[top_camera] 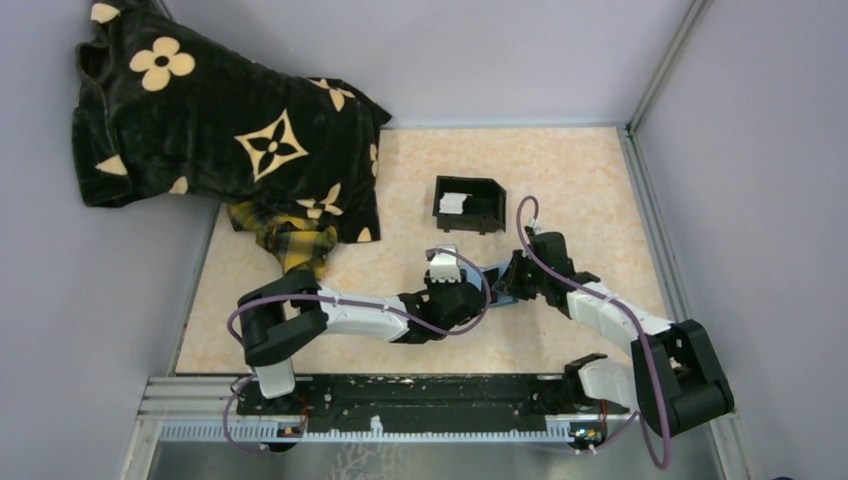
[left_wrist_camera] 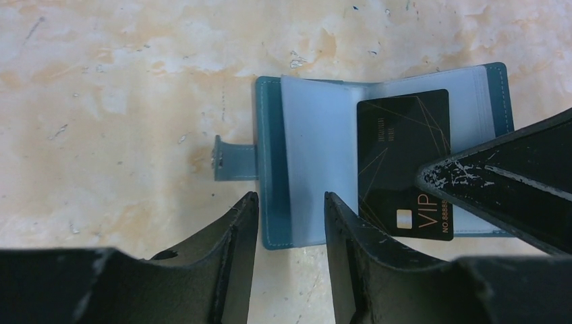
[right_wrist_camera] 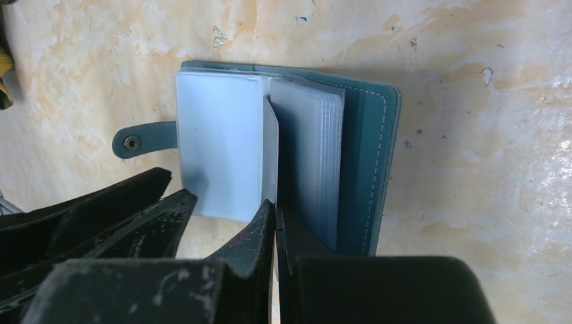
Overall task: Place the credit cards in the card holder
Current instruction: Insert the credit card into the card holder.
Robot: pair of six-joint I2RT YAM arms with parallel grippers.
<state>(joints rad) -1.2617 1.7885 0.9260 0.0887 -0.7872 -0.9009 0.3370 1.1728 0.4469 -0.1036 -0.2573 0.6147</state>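
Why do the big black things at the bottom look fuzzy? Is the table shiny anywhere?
Left wrist view: the left tool is right by the lens, so it looks soft, but the black card is sharp enough to read VIP. Right wrist view: light glares off the table at the right edge.

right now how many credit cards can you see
2: one black card pinched in the right tool at the open card holder, one pale card in the black box. More may be stacked under it.
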